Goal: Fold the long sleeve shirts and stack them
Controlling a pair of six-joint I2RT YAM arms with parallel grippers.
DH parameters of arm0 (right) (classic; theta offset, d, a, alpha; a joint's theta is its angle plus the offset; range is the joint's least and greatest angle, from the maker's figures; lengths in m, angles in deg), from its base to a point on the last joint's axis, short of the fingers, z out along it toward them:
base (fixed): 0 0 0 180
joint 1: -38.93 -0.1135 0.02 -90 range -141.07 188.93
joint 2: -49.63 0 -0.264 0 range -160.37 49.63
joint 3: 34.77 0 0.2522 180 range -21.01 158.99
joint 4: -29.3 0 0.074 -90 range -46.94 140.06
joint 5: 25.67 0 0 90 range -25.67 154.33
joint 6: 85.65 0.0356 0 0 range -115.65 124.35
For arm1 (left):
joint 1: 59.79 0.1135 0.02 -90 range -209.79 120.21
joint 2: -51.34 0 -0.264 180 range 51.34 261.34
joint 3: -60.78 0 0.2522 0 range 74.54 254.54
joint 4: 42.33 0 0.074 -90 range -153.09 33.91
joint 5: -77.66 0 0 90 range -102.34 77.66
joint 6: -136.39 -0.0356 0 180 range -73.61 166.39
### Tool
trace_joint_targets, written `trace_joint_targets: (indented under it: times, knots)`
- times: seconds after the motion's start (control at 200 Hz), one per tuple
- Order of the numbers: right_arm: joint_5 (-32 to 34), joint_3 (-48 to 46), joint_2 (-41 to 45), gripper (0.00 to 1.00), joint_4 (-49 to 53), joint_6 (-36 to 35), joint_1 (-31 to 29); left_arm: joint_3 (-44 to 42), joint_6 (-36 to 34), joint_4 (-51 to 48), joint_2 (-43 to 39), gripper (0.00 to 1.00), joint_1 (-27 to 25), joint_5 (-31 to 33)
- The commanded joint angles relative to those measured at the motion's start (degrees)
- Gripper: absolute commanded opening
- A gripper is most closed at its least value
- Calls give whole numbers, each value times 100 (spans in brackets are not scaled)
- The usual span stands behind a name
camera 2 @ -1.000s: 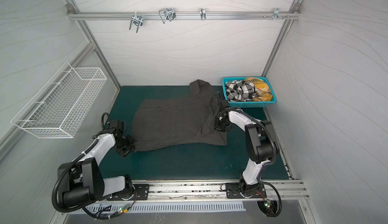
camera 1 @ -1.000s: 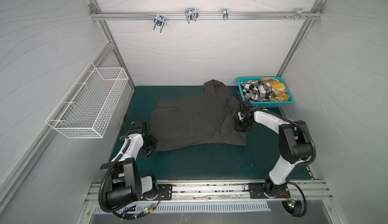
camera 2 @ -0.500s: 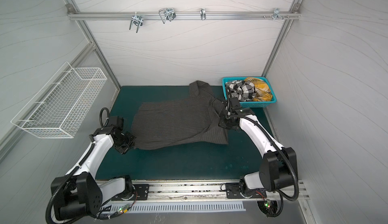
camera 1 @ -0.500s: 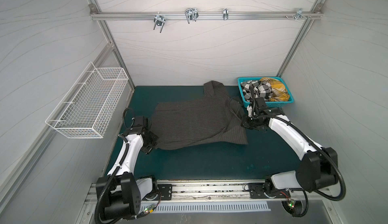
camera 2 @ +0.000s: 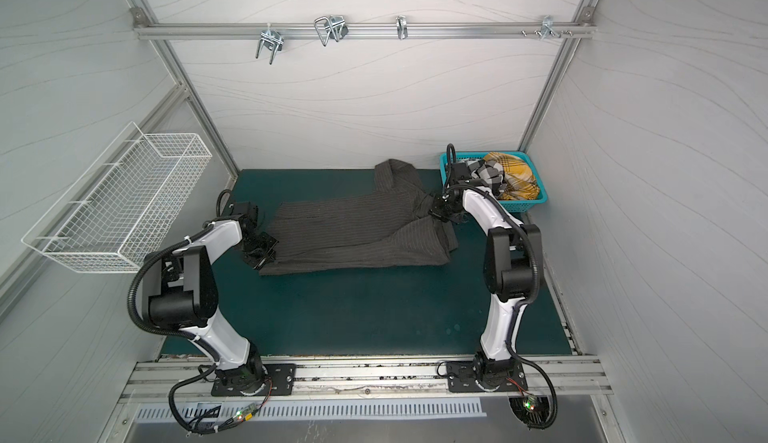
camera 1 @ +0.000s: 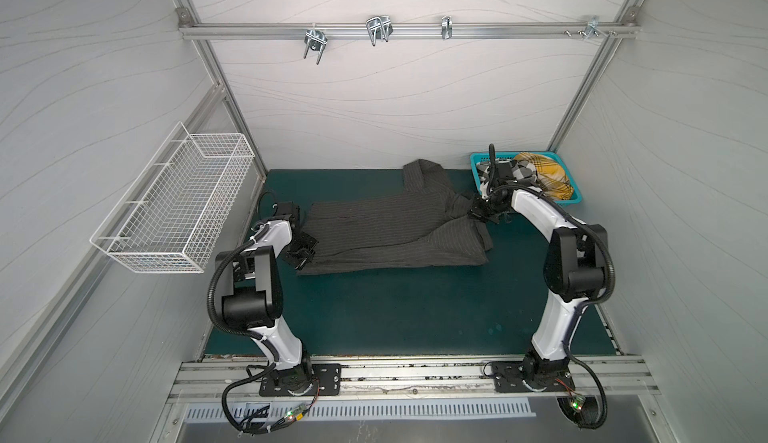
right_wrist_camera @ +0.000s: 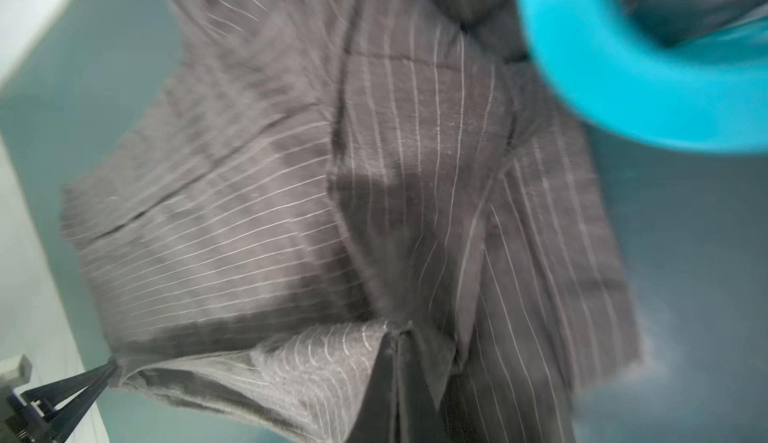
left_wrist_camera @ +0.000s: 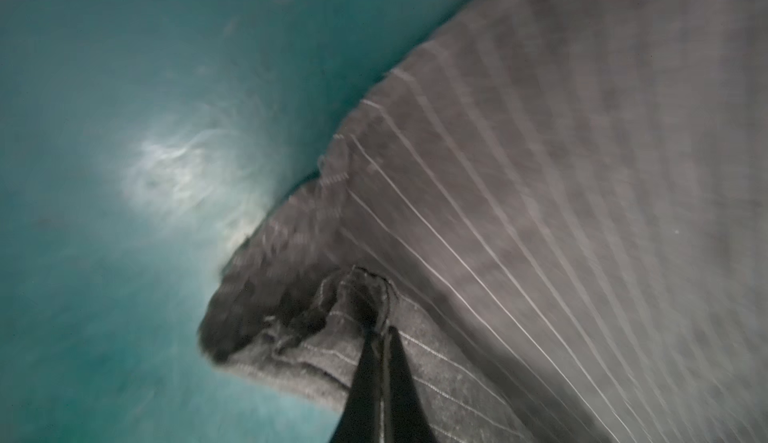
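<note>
The dark charcoal shirt (camera 1: 395, 233) lies spread on the green mat (camera 1: 395, 308), in the far half, with its length running left to right in both top views. You identify it by thin pale pinstripes on a dark grey weave. The wrist views show these stripes plainly, though both are partly blurred. One sleeve (camera 1: 419, 175) lies bent toward the back wall. Near the right end the front panels overlap along a diagonal line. The near edge lies fairly straight on the mat.

The left gripper (camera 1: 301, 252) is clenched on the shirt's left edge. In the left wrist view its fingertips (left_wrist_camera: 369, 362) meet on a small bunched fold of the cloth. You cannot tell from the views whether that fold is lifted clear of the mat.

The right gripper (camera 1: 478, 211) is clenched on the shirt's right end, just beside the near left corner of the teal basket (camera 1: 567, 201). In the right wrist view its jaws stand pressed together on a folded edge of the striped cloth.

The black-and-white check shirt (camera 1: 521, 169) and the mustard-yellow plaid shirt (camera 1: 544, 173) lie bundled together inside the basket, at the far right corner of the mat. The right arm partly covers the check shirt.
</note>
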State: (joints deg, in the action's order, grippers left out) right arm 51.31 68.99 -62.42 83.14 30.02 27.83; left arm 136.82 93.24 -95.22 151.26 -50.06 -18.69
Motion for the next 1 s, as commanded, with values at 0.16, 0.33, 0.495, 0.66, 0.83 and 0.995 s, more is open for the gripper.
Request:
trace_joint_targets:
  times: [0.16,0.33,0.495,0.66,0.83,0.995]
  knots:
    - [-216,719,-543,11,324,-281,-46,370,188,-13,61,44,28,277]
    - [103,612,-4,64,607,-492,-299,517,232,-377,-734,82,-18,565]
    - [1217,-9,918,63,1054,-601,-921,178,248,-396,-1377,65,-710,663]
    - [873,-969,1202,57,788,-283,-1125,-513,708,352,-908,37,-1088,-8]
    - [488,-1058,483,48,762,-500,-1161,-428,687,443,-388,20,-1091,-106]
    - [493,-1370,342,48,639,-418,-1162,-631,576,371,-512,13,-1089,-6]
